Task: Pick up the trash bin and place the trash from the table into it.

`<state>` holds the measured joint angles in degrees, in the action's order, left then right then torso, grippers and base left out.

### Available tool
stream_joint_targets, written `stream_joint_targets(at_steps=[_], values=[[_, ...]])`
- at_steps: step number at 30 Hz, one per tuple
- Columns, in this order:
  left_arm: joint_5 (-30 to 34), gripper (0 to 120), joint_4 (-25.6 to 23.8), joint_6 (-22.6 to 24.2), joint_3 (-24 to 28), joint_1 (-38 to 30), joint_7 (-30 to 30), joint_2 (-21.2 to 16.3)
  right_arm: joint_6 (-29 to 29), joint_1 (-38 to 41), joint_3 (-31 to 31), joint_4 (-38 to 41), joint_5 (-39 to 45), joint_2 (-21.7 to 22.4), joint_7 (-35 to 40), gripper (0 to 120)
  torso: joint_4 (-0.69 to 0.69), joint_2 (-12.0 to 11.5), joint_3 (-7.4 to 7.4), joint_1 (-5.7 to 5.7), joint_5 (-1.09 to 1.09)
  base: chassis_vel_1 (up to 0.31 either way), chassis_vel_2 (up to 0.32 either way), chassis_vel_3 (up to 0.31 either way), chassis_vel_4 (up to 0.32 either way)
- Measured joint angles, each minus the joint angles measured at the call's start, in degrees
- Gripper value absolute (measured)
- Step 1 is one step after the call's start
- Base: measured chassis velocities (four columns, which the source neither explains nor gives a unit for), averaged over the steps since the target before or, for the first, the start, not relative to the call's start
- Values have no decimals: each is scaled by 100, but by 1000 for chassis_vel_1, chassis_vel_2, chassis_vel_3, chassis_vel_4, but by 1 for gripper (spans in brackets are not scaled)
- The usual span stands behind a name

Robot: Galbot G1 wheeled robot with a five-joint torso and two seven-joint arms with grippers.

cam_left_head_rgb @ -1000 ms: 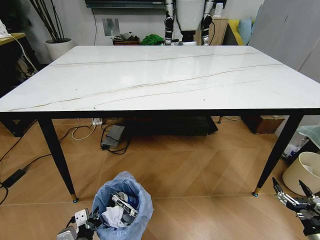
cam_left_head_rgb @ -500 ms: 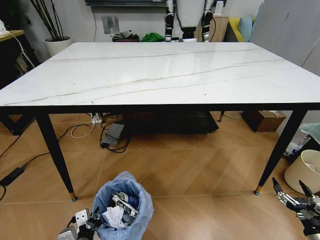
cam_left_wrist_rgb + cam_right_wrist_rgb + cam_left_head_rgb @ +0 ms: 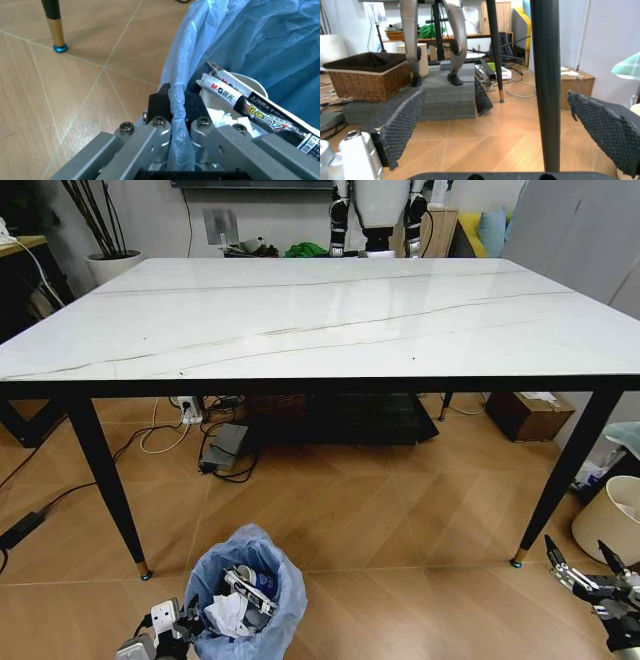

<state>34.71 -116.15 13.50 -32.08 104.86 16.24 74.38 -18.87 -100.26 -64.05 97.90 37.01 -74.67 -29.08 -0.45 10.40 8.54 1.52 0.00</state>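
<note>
The trash bin (image 3: 247, 588), lined with a crinkled light-blue bag, hangs above the wooden floor in front of the table (image 3: 320, 320). My left gripper (image 3: 188, 624) is shut on the bin's rim. In the left wrist view its fingers (image 3: 150, 137) pinch the bag's edge (image 3: 178, 112). Trash lies inside the bin: a printed white tube (image 3: 250, 107), crumpled white tissue (image 3: 225, 612) and a white disc. My right gripper (image 3: 586, 568) hangs open low at the right, near the table's front right leg (image 3: 547, 86). Its mesh pads (image 3: 402, 123) hold nothing.
Cables and a power strip (image 3: 190, 418) lie under the table. A cardboard box (image 3: 530, 415) and a white pot (image 3: 612, 522) sit at the right, and a wicker basket (image 3: 367, 75) is on a grey block. Another robot (image 3: 380, 210) stands behind the table.
The whole head view has shifted, so the table sits a little higher in the picture. The bin and both grippers keep their places, the left one still clamped.
</note>
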Motion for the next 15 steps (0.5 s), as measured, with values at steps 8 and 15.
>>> stream_joint_targets(at_steps=[8,15], values=[[-4,0,-3,-19,0,-4,2,-9,0,0,0,0,0,0,0,100,0,-177,-130,-47,0,0,0,0,0],[-21,0,3,-30,17,-26,21,-4,0,0,0,0,0,0,0,100,0,-354,-275,-80,0,0,0,0,0]])
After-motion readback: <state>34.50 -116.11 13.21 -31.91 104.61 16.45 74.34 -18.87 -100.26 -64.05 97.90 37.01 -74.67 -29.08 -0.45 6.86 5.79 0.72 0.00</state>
